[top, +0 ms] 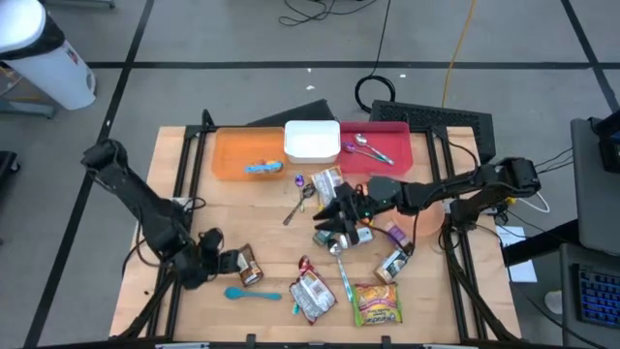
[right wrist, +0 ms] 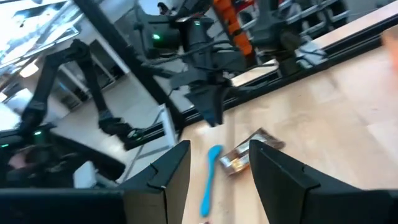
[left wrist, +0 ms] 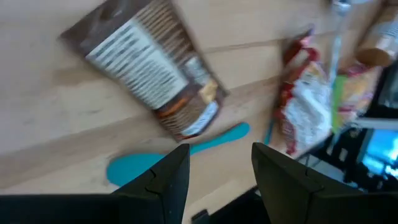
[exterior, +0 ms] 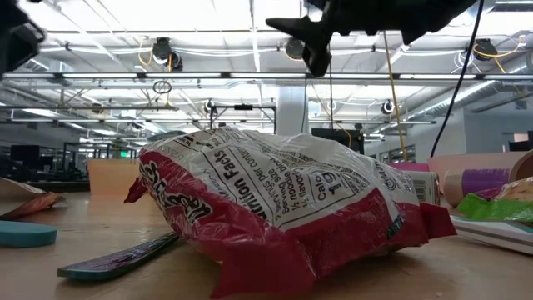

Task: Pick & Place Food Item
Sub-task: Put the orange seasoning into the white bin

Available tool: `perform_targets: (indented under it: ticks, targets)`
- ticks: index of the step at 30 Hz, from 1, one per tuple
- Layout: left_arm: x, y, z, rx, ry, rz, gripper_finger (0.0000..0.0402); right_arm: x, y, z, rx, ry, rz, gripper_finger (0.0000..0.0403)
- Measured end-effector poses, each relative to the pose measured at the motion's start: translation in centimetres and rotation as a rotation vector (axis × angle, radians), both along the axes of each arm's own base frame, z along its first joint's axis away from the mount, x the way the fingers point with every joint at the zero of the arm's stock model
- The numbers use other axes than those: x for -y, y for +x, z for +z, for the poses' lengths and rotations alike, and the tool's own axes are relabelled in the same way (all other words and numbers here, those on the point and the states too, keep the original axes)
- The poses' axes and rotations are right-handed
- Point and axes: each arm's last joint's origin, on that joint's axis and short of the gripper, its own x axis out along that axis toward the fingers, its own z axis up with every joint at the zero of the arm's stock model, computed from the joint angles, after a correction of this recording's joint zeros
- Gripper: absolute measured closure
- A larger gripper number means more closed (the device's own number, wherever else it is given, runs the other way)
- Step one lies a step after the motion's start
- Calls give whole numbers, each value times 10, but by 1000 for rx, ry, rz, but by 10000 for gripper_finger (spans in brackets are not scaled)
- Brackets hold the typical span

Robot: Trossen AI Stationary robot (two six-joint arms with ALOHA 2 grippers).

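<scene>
Left gripper empty, fingers parted, just beside brown snack packet; we judge it light, crinkly, slippery; pinch across the flat middle; right gripper parted, empty.

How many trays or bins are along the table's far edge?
3: orange tray on the left, white bin in the middle, red tray on the right, holding spoons.

Left tool parted, right tool parted, raised
</scene>
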Motion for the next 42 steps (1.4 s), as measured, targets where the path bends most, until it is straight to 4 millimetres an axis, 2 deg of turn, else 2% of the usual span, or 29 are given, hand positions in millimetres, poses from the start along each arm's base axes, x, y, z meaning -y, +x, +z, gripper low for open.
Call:
perform_targets:
  ticks: [5,9,20,30,33,42]
  targets:
    - [18,-5,-20,-57,16,62,220,-11,-2,2,11,-3,37,248]
    - [26,-3,-32,-82,32,57,220,-10,-2,3,26,-10,31,248]
    - [23,7,-60,-169,157,113,220,0,-1,8,52,41,-6,248]
    - [19,9,-69,-180,208,108,224,0,-1,8,45,60,-8,248]
    - [19,8,-71,-171,200,104,247,0,-1,8,42,69,-9,248]
    - [18,8,-71,-165,215,100,365,0,-1,7,40,69,-10,248]
